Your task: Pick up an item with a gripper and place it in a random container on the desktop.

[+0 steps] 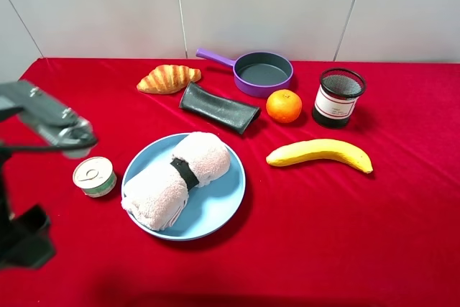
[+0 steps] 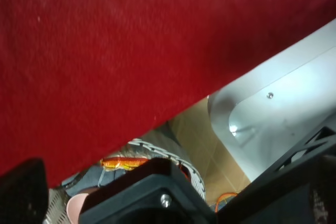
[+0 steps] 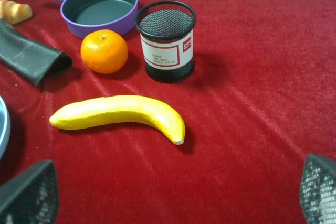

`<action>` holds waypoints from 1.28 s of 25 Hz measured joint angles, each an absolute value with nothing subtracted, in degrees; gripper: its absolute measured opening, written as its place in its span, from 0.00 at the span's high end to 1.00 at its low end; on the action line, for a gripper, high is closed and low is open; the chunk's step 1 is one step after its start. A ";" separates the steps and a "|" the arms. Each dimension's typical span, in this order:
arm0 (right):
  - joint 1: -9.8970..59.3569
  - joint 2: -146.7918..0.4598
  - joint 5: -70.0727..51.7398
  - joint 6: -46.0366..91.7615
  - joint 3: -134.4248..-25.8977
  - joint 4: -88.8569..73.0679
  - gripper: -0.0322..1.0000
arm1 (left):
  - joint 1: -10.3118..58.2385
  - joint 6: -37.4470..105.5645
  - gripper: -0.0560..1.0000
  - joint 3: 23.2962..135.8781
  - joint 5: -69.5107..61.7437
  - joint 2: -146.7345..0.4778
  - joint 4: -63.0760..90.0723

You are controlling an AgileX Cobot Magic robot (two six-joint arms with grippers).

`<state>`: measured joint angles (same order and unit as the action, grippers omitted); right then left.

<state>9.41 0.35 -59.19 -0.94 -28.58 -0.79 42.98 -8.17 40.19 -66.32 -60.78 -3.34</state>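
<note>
The pale-pink rolled towel (image 1: 177, 177) with its black band lies on the light-blue plate (image 1: 219, 210), touched by no gripper. My left arm (image 1: 50, 120) is pulled back at the far left, over the red desktop's (image 1: 323, 235) edge. In the left wrist view the left gripper (image 2: 168, 198) shows dark fingertips (image 2: 23, 192) in the two lower corners, wide apart and empty, over the cloth's edge. My right gripper (image 3: 173, 192) is open and empty, its fingertips (image 3: 29, 195) on the near side of the banana (image 3: 121, 114). The right arm is out of the high view.
A small tin can (image 1: 95, 176) stands left of the plate. A croissant (image 1: 169, 78), dark folded pouch (image 1: 218, 108), purple pan (image 1: 262, 72), orange (image 1: 284, 106), black mesh cup (image 1: 338, 96) and the banana (image 1: 320, 154) lie at the back and right.
</note>
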 joint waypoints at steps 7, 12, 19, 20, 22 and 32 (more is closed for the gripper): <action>9.41 0.35 -59.19 -0.94 -28.58 -0.79 0.30 | 42.98 -8.22 0.01 32.99 -66.37 -52.26 -3.34; 9.41 0.35 -59.19 -0.94 -28.58 -0.79 0.30 | 42.98 -8.24 0.01 30.50 -65.76 -46.15 -3.34; 9.41 0.35 -59.19 -0.94 -28.58 -0.79 0.30 | 38.98 -7.99 0.01 29.94 -63.24 -38.65 -4.02; 9.41 0.35 -59.19 -0.94 -28.58 -0.79 0.30 | 37.69 -7.77 0.01 29.28 -62.17 -37.38 -4.02; 9.41 0.35 -59.19 -0.94 -28.58 -0.79 0.30 | 35.28 -6.85 0.01 28.57 -61.16 -35.04 -4.07; 9.41 0.35 -59.19 -0.94 -28.58 -0.79 0.30 | 20.85 -4.24 0.01 28.48 -60.33 -19.36 -3.64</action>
<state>9.41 0.35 -59.19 -0.94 -28.58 -0.79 20.85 -4.24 28.48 -60.33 -19.36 -3.64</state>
